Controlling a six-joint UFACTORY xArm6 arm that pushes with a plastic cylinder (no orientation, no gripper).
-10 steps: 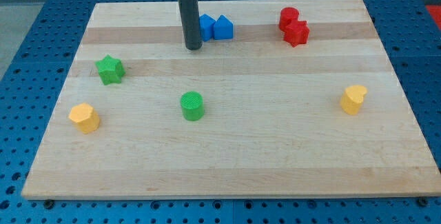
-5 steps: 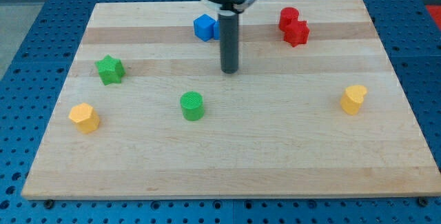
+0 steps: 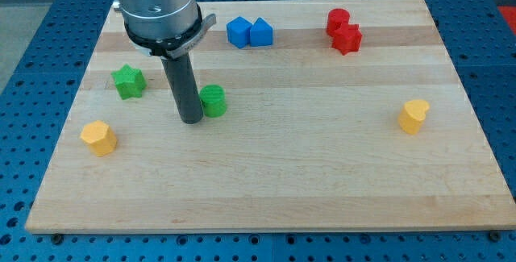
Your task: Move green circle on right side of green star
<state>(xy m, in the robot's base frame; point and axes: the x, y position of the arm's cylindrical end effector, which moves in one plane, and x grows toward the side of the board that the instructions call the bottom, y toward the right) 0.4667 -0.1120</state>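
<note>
The green circle (image 3: 214, 101) lies left of the board's middle. The green star (image 3: 128, 81) lies further to the view's left and slightly higher, with a gap between them. My tip (image 3: 191, 119) is down on the board at the circle's lower left edge, touching or almost touching it. The rod and the arm's grey body rise above the tip and stand between the star and the circle.
Two blue blocks (image 3: 249, 32) sit side by side near the view's top. Two red blocks (image 3: 343, 31) sit at the top right. One yellow block (image 3: 99, 138) lies at the left, another yellow block (image 3: 414, 116) at the right. The wooden board (image 3: 322, 173) rests on a blue perforated table.
My tip swept from the top middle down and to the left. The green circle shifted up and slightly left from its earlier spot, closer to the green star's height.
</note>
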